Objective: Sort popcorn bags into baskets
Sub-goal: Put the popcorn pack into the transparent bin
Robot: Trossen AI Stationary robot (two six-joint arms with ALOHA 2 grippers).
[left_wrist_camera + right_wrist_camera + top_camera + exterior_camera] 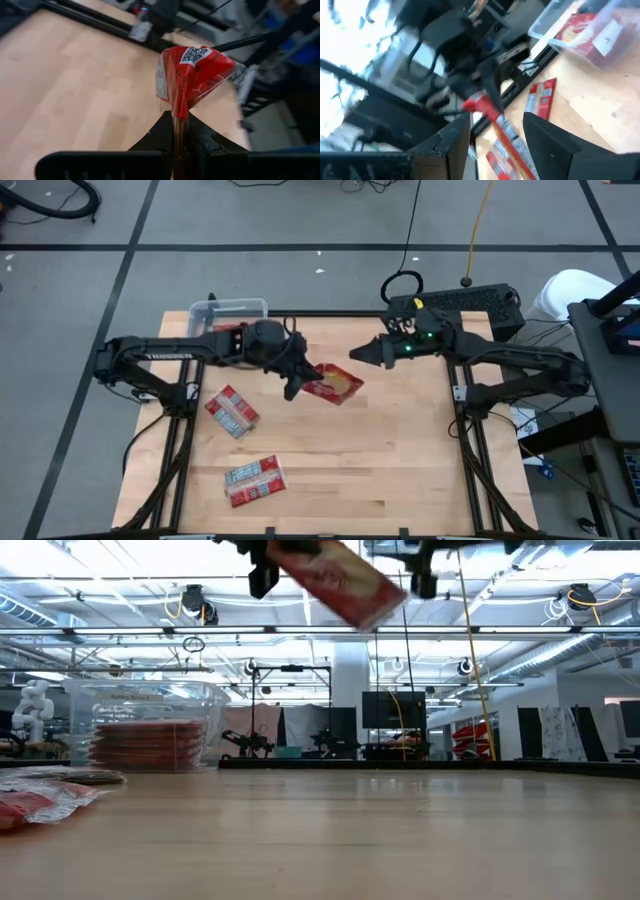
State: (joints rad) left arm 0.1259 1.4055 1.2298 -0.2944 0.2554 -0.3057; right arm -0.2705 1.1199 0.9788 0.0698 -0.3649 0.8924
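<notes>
high view: left hand (296,383) pinches a popcorn bag (334,383) by its edge, lifted above mid-counter (400,450), likely bound for the basket (228,311); right hand (358,353) stands apart, fingers spread, empty.

A: In the low view the arms are cut by the upper edge; the raised popcorn bag (345,582) shows, and both end effectors (262,570) only partly.

B: And the clear basket (228,312)?

A: From above, the left arm hides much of it. How many bags (147,744) are stacked inside, I cannot count. The right wrist view is blurred.
</notes>
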